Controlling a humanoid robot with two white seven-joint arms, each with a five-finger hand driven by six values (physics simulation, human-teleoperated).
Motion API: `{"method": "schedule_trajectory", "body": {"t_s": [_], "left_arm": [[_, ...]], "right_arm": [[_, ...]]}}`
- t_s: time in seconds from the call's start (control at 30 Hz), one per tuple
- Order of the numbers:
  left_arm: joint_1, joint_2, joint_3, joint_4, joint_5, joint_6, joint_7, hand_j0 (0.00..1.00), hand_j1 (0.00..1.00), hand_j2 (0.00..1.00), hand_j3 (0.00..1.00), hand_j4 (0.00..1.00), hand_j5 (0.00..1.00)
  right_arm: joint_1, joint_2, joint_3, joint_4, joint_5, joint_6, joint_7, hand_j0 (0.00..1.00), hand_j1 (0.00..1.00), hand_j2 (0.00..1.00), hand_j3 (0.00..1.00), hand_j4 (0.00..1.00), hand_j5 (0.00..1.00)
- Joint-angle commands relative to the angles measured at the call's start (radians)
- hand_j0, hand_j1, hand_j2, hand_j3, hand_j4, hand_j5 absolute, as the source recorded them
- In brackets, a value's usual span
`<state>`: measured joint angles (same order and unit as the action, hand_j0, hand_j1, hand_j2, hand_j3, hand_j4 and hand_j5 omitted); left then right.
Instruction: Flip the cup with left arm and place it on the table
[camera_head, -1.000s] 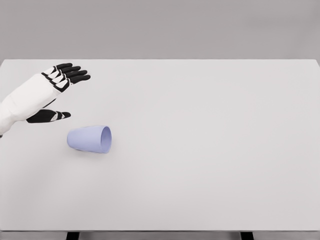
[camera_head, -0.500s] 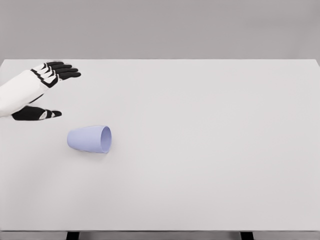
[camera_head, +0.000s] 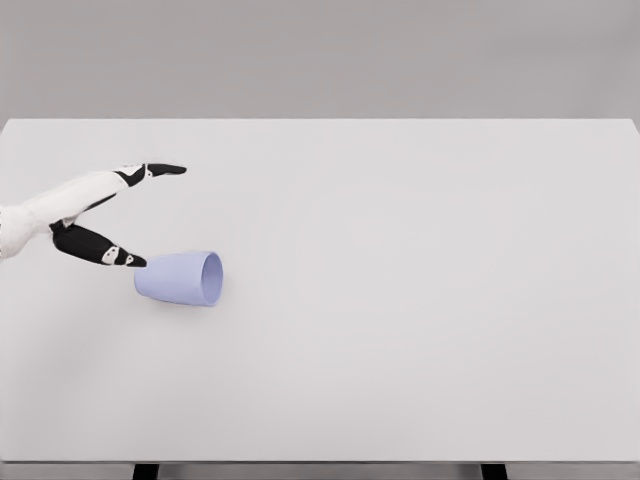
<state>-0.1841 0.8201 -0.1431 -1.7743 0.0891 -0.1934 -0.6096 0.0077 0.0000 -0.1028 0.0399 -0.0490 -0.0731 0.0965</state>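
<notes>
One cup (camera_head: 180, 278) on side; left hand (camera_head: 95, 210) fingers spread, thumb seemingly touching base.

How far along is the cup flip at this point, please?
Nothing is done yet: the cup lies on its side on the table, mouth facing right. In hand: the open left hand is beside its base, thumb near it, no grasp. Left: grasp, turn upright, set down.

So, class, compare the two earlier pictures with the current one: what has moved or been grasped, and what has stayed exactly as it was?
The white left hand with black fingers has rotated edge-on and dropped toward the pale lilac plastic cup; its thumb tip now sits at the cup's closed end, and the fingers are open, with nothing grasped. The cup has not moved: it lies on its side on the white table, mouth facing right. The right arm is out of view.
</notes>
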Motion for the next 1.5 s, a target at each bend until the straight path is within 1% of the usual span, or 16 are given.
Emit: {"method": "schedule_trajectory", "body": {"t_s": [0.0, 0.07, 0.1, 0.13, 0.2, 0.33, 0.37, 0.4, 0.47, 0.67, 0.93, 1.13, 1.2, 1.3, 1.47], "left_arm": [[-0.002, 0.005, -0.035, -0.004, 0.008, 0.092, -0.001, 1.00, 1.00, 1.00, 1.00, 1.00, 1.00], [-0.002, 0.028, -0.036, -0.005, 0.005, 0.104, -0.001, 1.00, 1.00, 1.00, 1.00, 1.00, 1.00], [-0.003, 0.044, -0.041, -0.007, 0.004, 0.159, -0.001, 1.00, 1.00, 1.00, 1.00, 1.00, 1.00], [-0.020, 0.042, -0.056, -0.008, 0.004, 0.224, -0.001, 1.00, 1.00, 1.00, 1.00, 1.00, 1.00], [-0.054, 0.044, -0.099, -0.010, 0.003, 0.258, -0.001, 1.00, 1.00, 1.00, 1.00, 1.00, 1.00], [-0.063, 0.042, -0.119, -0.011, 0.001, 0.259, -0.001, 1.00, 1.00, 1.00, 1.00, 1.00, 1.00], [-0.069, 0.042, -0.139, -0.011, 0.001, 0.256, -0.001, 1.00, 1.00, 1.00, 1.00, 1.00, 1.00], [-0.072, 0.039, -0.144, -0.011, 0.001, 0.250, -0.001, 1.00, 1.00, 1.00, 1.00, 1.00, 1.00], [-0.072, 0.031, -0.158, -0.011, 0.001, 0.247, -0.001, 1.00, 1.00, 1.00, 1.00, 1.00, 1.00], [-0.066, 0.033, -0.161, -0.011, 0.003, 0.244, -0.001, 1.00, 1.00, 1.00, 1.00, 1.00, 1.00], [-0.066, 0.031, -0.223, -0.011, 0.001, 0.255, -0.001, 1.00, 1.00, 1.00, 1.00, 1.00, 1.00], [-0.068, 0.019, -0.250, -0.010, 0.000, 0.258, -0.001, 1.00, 1.00, 1.00, 1.00, 1.00, 1.00], [-0.069, 0.011, -0.256, -0.010, -0.014, 0.259, -0.001, 1.00, 1.00, 1.00, 1.00, 1.00, 1.00], [-0.066, -0.042, -0.256, -0.010, -0.092, 0.261, -0.001, 1.00, 1.00, 1.00, 1.00, 1.00, 1.00], [-0.063, -0.044, -0.257, -0.010, -0.097, 0.261, -0.001, 1.00, 1.00, 1.00, 1.00, 1.00, 1.00]], "right_arm": [[0.000, 0.000, 0.000, 0.000, 0.000, 0.000, 0.000, 1.00, 1.00, 1.00, 1.00, 1.00, 1.00], [0.000, 0.000, 0.000, 0.000, 0.000, 0.000, 0.000, 1.00, 1.00, 1.00, 1.00, 1.00, 1.00], [0.000, 0.000, 0.000, 0.000, 0.000, 0.000, 0.000, 1.00, 1.00, 1.00, 1.00, 1.00, 1.00], [0.000, 0.000, 0.000, 0.000, 0.000, 0.000, 0.000, 1.00, 1.00, 1.00, 1.00, 1.00, 1.00], [0.000, 0.000, 0.000, 0.000, 0.000, 0.000, 0.000, 1.00, 1.00, 1.00, 1.00, 1.00, 1.00], [0.000, 0.000, 0.000, 0.000, 0.000, 0.000, 0.000, 1.00, 1.00, 1.00, 1.00, 1.00, 1.00], [0.000, 0.000, 0.000, 0.000, 0.000, 0.000, 0.000, 1.00, 1.00, 1.00, 1.00, 1.00, 1.00], [0.000, 0.000, 0.000, 0.000, 0.000, 0.000, 0.000, 1.00, 1.00, 1.00, 1.00, 1.00, 1.00], [-0.002, 0.000, 0.000, 0.000, 0.000, 0.000, 0.000, 1.00, 1.00, 1.00, 1.00, 1.00, 1.00], [0.000, 0.000, 0.000, 0.000, 0.000, 0.001, 0.000, 1.00, 1.00, 1.00, 1.00, 1.00, 1.00], [0.000, 0.000, 0.000, 0.000, 0.000, 0.000, 0.000, 1.00, 1.00, 1.00, 1.00, 1.00, 1.00], [0.000, 0.000, 0.000, 0.000, 0.000, 0.000, 0.000, 1.00, 1.00, 1.00, 1.00, 1.00, 1.00], [0.000, 0.000, 0.000, 0.000, 0.000, 0.000, 0.000, 1.00, 1.00, 1.00, 1.00, 1.00, 1.00], [0.000, 0.000, -0.001, 0.000, 0.000, 0.000, 0.000, 1.00, 1.00, 1.00, 1.00, 1.00, 1.00], [0.000, 0.000, 0.000, 0.000, 0.000, 0.000, 0.000, 1.00, 1.00, 1.00, 1.00, 1.00, 1.00]]}}
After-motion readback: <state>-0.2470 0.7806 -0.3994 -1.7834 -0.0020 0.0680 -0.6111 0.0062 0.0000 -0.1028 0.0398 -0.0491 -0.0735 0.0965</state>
